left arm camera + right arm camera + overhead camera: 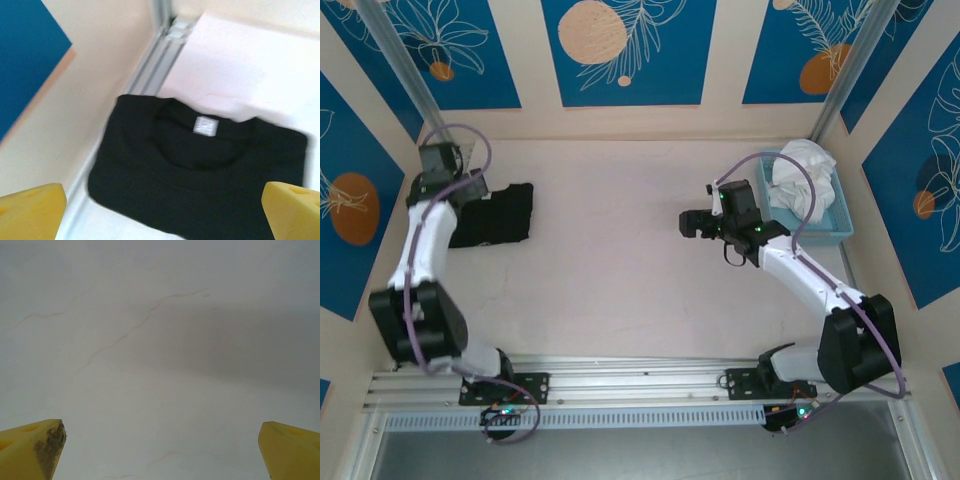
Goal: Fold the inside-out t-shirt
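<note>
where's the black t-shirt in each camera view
top external: t-shirt, folded, on the left side of the table.
left wrist: centre of frame, collar label facing up.
right wrist: table surface under the open right gripper.
shared landmark: the table.

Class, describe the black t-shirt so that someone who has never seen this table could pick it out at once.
Start at the table and go to its far left side. There lies the black t-shirt, folded into a flat rectangle with a small white neck label. The other cloth is a white garment, crumpled in a blue tray on the far right.
</note>
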Tool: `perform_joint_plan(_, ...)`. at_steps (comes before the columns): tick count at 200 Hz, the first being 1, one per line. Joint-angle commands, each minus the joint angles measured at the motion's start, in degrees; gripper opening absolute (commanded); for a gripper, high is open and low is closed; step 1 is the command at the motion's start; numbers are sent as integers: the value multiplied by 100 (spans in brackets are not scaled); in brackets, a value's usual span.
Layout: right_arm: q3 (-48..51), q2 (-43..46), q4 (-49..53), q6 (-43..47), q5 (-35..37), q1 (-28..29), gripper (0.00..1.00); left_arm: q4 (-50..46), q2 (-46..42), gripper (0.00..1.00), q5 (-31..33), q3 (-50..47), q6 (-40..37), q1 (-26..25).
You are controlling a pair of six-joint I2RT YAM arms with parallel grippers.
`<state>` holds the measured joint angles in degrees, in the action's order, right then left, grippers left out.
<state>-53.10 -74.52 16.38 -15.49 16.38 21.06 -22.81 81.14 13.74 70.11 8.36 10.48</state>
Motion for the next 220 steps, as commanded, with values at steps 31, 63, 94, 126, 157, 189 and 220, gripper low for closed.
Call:
perform_joint_plan(31, 279, 272, -157, 403, 2112, -160, 99, 2692, -1972, 100, -631, -3323, 1119, -297)
perform_joint_plan(63, 1631, 386, -2464, 1386, 2117, -391, 99, 3852, -2098, 100, -47, -4395, 651, -329)
perform_joint_plan(94, 2683, 193, -4415, 1390, 1249, -1097, 99, 4817, -1383, 100, -437, -4664, 223, -384)
perform_joint_plan(126, 3027, -387, -5680, 1157, 415, -1571, 99, 6741, -496, 100, -756, -5185, 43, -494)
perform_joint_plan(157, 3030, -1034, -6343, 1106, -96, -1675, 99, 7089, -54, 100, -985, -5115, 47, -552)
perform_joint_plan(189, 3066, -1367, -6690, 944, -498, -1917, 99, 6827, 54, 100, -964, -4887, -47, -625)
perform_joint_plan(220, 3006, -1256, -6367, 912, -624, -1986, 99, 6781, 55, 100, -935, -4870, -81, -671)
